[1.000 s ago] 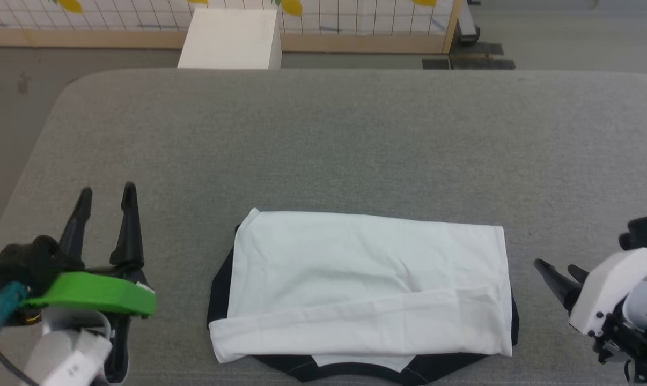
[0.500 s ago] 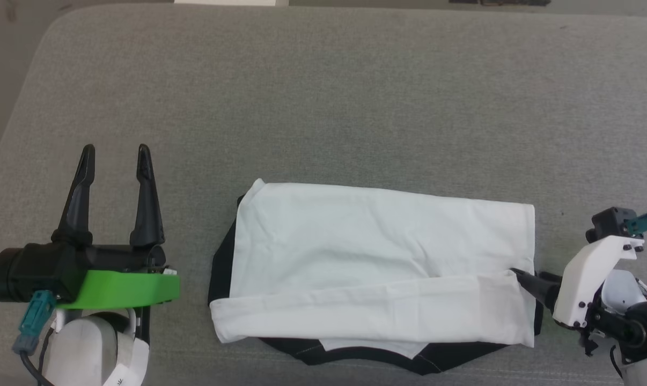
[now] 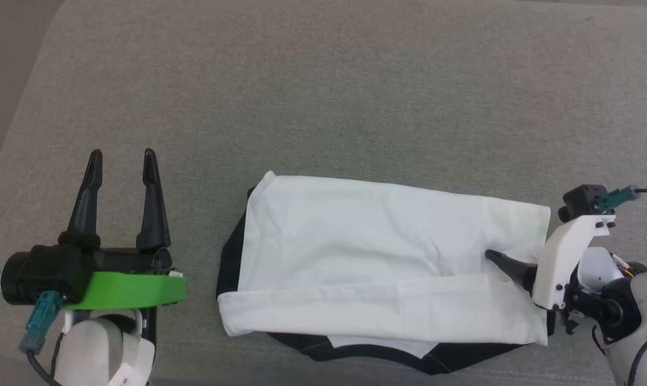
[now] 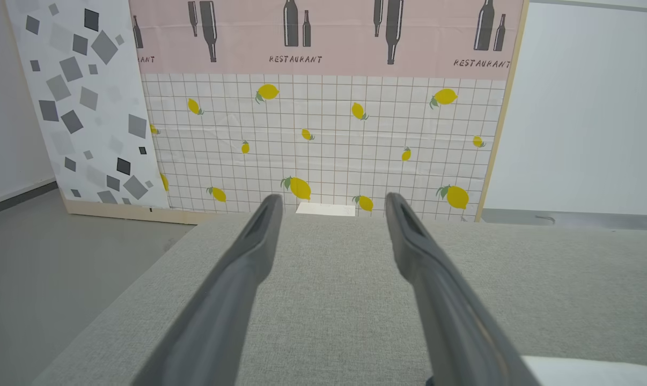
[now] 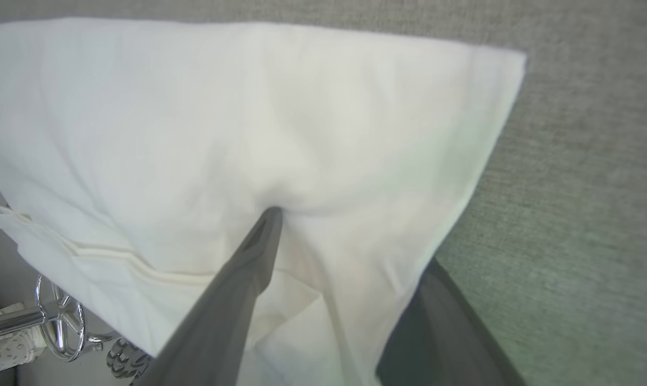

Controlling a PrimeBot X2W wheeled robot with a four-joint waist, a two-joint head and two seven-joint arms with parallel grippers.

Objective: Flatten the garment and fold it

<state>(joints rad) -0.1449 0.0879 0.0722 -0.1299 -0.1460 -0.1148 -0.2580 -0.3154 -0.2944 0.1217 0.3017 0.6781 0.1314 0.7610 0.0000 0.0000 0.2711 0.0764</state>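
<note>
Right wrist view — right claw (image 5: 331,214) straddles garment (image 5: 141,107) edge, 1 finger (image 5: 452,332) underneath.

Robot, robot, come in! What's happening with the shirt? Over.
Left fingers open, off to the side. Right fingers open, straddling right edge of garment. It lies folded on grey pad, white on top.

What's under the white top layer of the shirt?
Black panels of the garment show past its left and near edges. The rest underneath is covered. One finger of the right gripper lies on top; the other is hidden, possibly underneath.
</note>
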